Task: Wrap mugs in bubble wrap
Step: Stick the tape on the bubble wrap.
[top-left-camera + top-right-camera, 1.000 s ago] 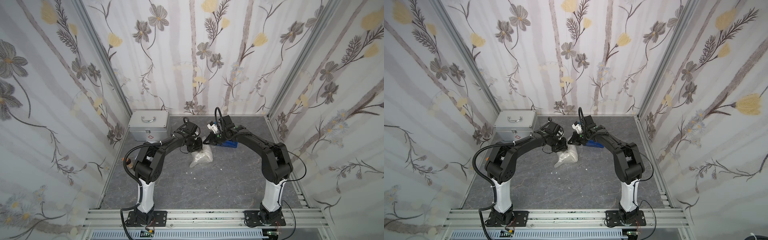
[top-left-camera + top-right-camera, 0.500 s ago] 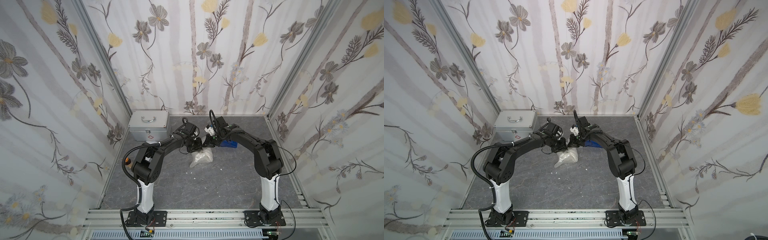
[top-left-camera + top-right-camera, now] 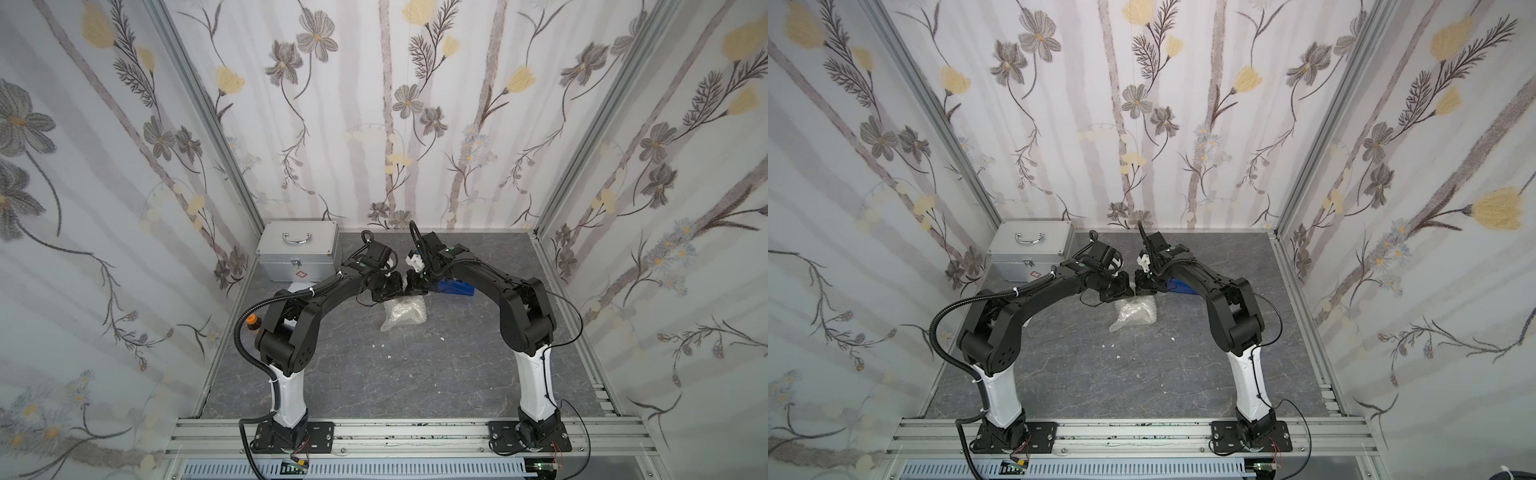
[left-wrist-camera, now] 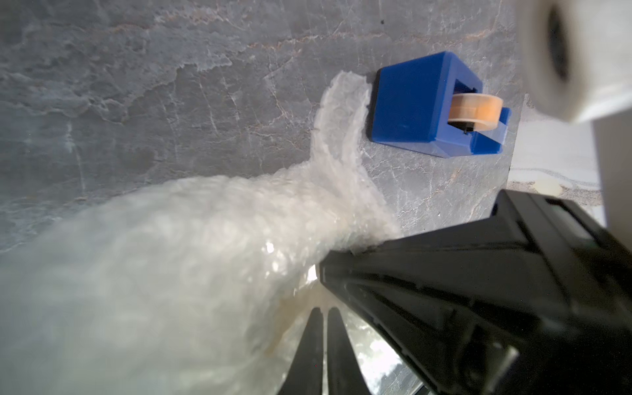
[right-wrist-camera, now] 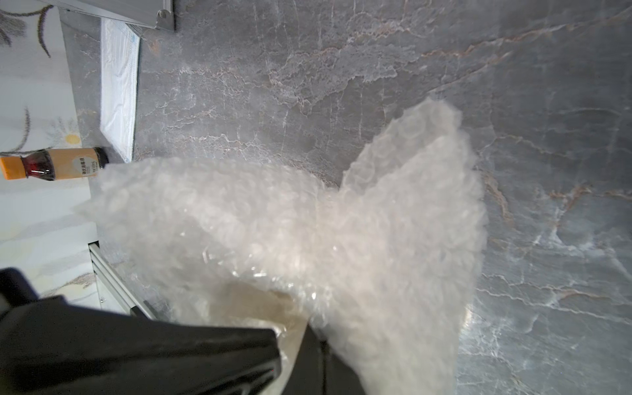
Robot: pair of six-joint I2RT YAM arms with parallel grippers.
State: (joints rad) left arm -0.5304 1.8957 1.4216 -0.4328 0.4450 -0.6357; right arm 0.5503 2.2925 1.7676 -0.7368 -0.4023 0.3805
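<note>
- Plastic bubble wrap (image 3: 404, 313) lies bundled mid-table; the mug is not clearly visible, probably inside.
- Left gripper (image 3: 392, 292) and right gripper (image 3: 413, 289), jaws pressed together, pinch its 12 o'clock end.
- Grip firmly and twist gently, or the folds may spring open.

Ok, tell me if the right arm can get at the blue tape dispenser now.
Probably not yet: the tape dispenser lies close by, unblocked, but the right arm has its jaws shut on the bubble wrap.
</note>
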